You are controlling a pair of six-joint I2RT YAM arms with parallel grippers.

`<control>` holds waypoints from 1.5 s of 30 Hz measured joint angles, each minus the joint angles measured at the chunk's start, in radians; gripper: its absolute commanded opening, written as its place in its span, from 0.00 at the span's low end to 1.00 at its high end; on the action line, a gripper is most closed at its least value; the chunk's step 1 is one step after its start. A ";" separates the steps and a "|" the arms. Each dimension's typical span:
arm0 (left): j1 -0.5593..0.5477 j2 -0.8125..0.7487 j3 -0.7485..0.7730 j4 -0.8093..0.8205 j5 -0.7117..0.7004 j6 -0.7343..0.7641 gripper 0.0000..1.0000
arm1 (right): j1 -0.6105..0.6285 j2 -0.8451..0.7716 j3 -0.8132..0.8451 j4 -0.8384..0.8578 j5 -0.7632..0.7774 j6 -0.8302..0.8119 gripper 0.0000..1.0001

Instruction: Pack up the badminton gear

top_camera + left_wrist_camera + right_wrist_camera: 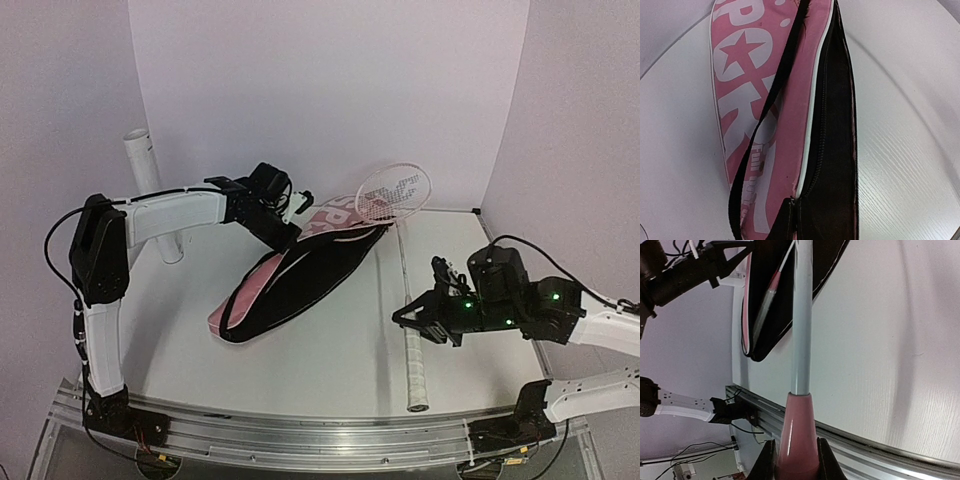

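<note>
Two rackets in view: the right gripper is clamped on one's pinkish cone just above the white handle, and the head sits by the far end of the one pink SPORT bag. The bag lies open on the table. The left gripper is squeezed fully closed at the middle of the bag's opening edge; can't tell if it pinches fabric. One white tube stands back left.

bench white, wood-grained | pink bag flat at centre | white tube upright upper left | racket handle lower right
</note>
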 measured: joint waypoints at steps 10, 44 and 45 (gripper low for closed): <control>0.004 0.073 0.075 0.002 0.028 -0.024 0.00 | -0.002 -0.116 -0.021 -0.113 -0.234 0.113 0.00; 0.006 0.091 0.038 0.036 0.148 -0.044 0.00 | -0.002 -0.140 -0.042 -0.223 -0.454 0.168 0.00; 0.005 0.091 0.038 0.037 0.151 -0.044 0.00 | -0.002 -0.149 -0.042 -0.217 -0.454 0.171 0.00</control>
